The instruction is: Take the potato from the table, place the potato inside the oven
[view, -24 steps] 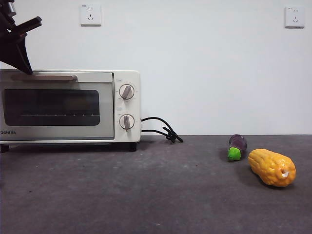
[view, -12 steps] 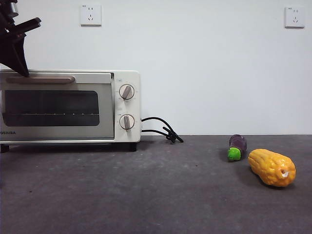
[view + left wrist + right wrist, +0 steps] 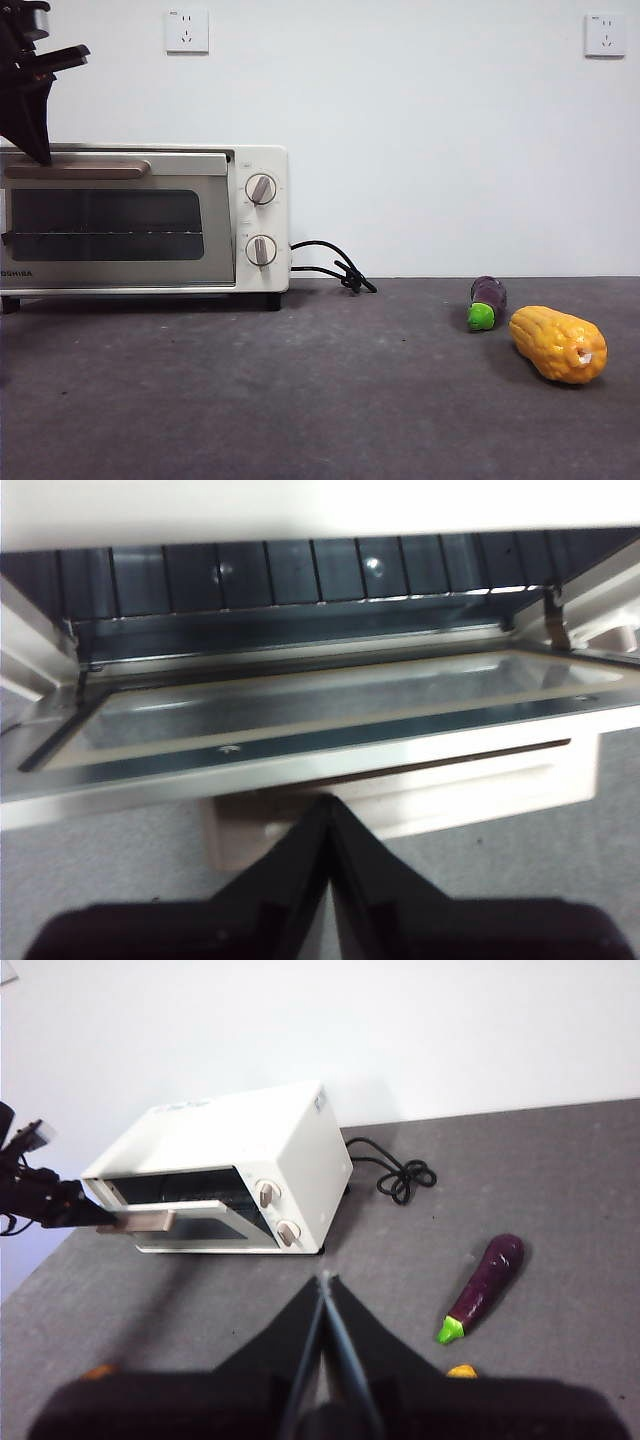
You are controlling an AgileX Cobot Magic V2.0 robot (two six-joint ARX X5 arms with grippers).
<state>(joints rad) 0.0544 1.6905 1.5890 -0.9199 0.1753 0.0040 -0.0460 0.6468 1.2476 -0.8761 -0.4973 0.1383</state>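
- Peeking out beside the right gripper (image 3: 325, 1282), the potato (image 3: 100, 1370) shows only as an orange sliver on the bench (image 3: 300, 400).
- One oven (image 3: 262, 215) stands at 9 o'clock with its door ajar, two knobs (image 3: 261, 188), and "OSHIBA" readable.
- One eggplant (image 3: 487, 300) and one corn cob (image 3: 558, 343) lie at 4 o'clock.
- Two wall sockets (image 3: 187, 30).
- The left gripper (image 3: 328, 805) has its jaws pressed together at the door handle (image 3: 75, 170); the right jaws are closed and empty.

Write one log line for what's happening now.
left pincer: shut, at oven door handle | oven: door partly open | right pincer: shut, waiting
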